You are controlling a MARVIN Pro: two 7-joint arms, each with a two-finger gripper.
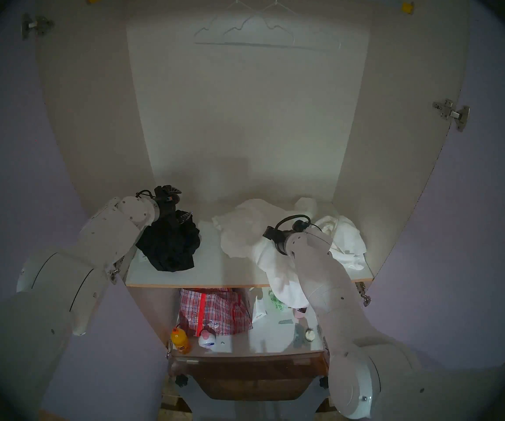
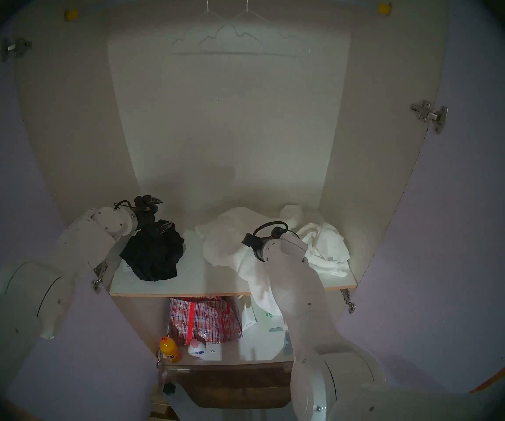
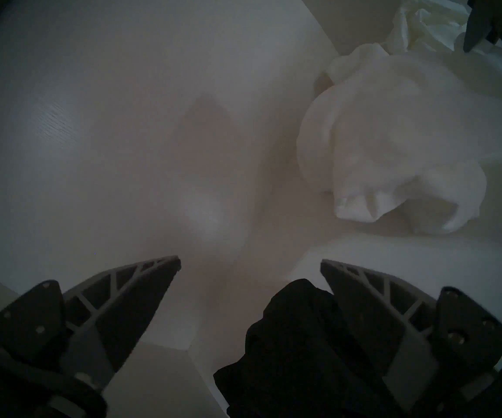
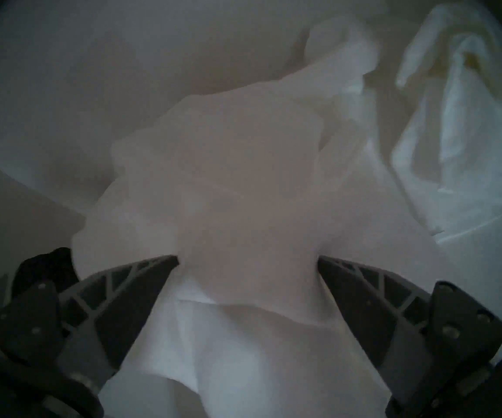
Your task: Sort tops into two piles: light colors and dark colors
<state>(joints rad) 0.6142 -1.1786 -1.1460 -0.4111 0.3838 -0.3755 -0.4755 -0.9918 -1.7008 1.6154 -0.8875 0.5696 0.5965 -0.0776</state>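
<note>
The dark pile is one bunched black top (image 1: 169, 244) (image 2: 154, 253) at the left of the white shelf (image 1: 208, 268). My left gripper (image 1: 178, 204) (image 3: 250, 262) hovers open just above its back edge, holding nothing; the black cloth (image 3: 298, 348) lies under one finger. The light pile is a wide heap of wrinkled white tops (image 1: 245, 229) (image 2: 230, 238) at the right, one fold hanging over the shelf's front edge. My right gripper (image 4: 248, 259) is open over that heap, white cloth (image 4: 243, 182) lying loose between its spread fingers. In the head views the wrist hides those fingers.
The wardrobe's side walls close in the shelf, and both doors stand open. Two wire hangers (image 1: 263, 31) hang high at the back. On the lower shelf are a red-checked bag (image 1: 215, 311), an orange bottle (image 1: 180, 341), a white-pink bottle (image 1: 207, 340) and a white carton (image 1: 259, 311).
</note>
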